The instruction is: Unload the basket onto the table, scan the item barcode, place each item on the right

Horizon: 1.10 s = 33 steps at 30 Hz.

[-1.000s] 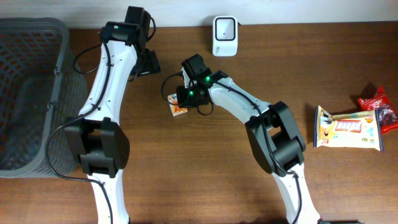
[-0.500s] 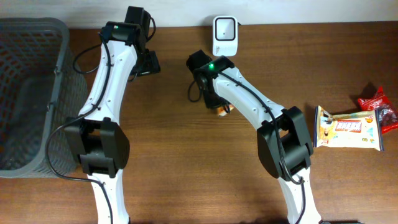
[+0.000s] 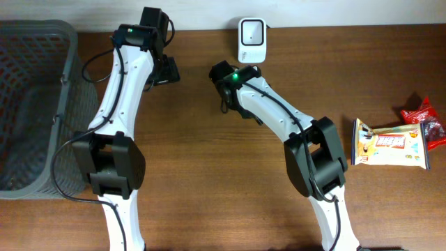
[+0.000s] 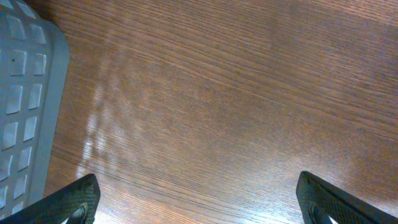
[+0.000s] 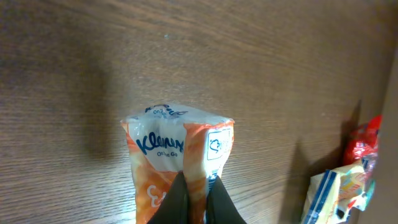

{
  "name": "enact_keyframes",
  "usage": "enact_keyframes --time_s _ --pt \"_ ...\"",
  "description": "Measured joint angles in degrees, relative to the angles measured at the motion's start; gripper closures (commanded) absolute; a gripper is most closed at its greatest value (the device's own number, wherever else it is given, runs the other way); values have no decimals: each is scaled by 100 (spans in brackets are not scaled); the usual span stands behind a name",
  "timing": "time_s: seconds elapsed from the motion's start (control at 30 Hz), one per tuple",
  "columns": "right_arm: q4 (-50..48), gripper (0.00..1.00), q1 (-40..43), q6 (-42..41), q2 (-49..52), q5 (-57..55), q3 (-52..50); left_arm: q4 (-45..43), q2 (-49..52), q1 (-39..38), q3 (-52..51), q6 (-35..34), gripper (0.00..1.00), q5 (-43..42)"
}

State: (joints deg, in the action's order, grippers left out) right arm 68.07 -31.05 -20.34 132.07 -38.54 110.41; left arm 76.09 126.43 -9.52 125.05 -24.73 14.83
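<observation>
Toward the far middle of the brown wooden desk (image 3: 209, 202), just near of the white box-shaped barcode scanner (image 3: 251, 40): right pincer (image 5: 198, 186), pinched narrow on the orange-and-white plastic tissue pack (image 5: 177, 155). Grips only the pack's near seam, probably to leave both broad faces bare for reading. Turns the branded face toward the wrist camera and shows no barcode there, so likely carries the code on a hidden side or end. Appears to hold the pack off the wood, judging by the soft shadow to its left. Keeps it out of the overhead view, tucked beneath the right wrist, close in front of the scanner and seemingly positioned to present the pack. Cannot tell the code's facing relative to the scanner.

Over at the far left: left pincer (image 4: 199, 202), spread wide with nothing between the fingers, above bare wood beside the corner of the grey plastic mesh basket (image 4: 25, 93). Seems parked there to stay clear of the scanning path while remaining handy to the basket.

Well to the right, apart from both arms: flat beige-and-orange snack packet (image 3: 389, 143) and crinkled red wrapper (image 3: 420, 111), apparently awaiting a turn.
</observation>
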Motion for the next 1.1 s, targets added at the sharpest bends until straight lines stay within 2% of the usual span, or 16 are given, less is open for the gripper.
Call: enact_keyframes --time_s 0.23,0.47,0.53,0.6,0.73,0.77,0.87,1.1 --pt "-289 96 0 -39 33 605 -422 0 0 2 0 0 1 0" --pt "-232 94 0 -46 37 680 -459 0 0 2 0 0 1 0" --pt "-205 91 -2 -55 37 769 -459 0 0 0 0 0 1 0" --pt "-168 82 -15 -61 37 870 -459 -4 0 0 0 -2 1 0" --pt "-120 80 -70 -52 37 1001 -459 -7 0 0 0 -2 1 0" --pt "-107 82 -105 -59 37 1016 -459 -7 0 0 0 0 1 0" --pt "-33 96 -234 -52 37 994 -457 -15 0 0 0 0 1 0" --pt "354 96 -426 -63 37 474 -420 -26 0 2 0 7 1 -90"
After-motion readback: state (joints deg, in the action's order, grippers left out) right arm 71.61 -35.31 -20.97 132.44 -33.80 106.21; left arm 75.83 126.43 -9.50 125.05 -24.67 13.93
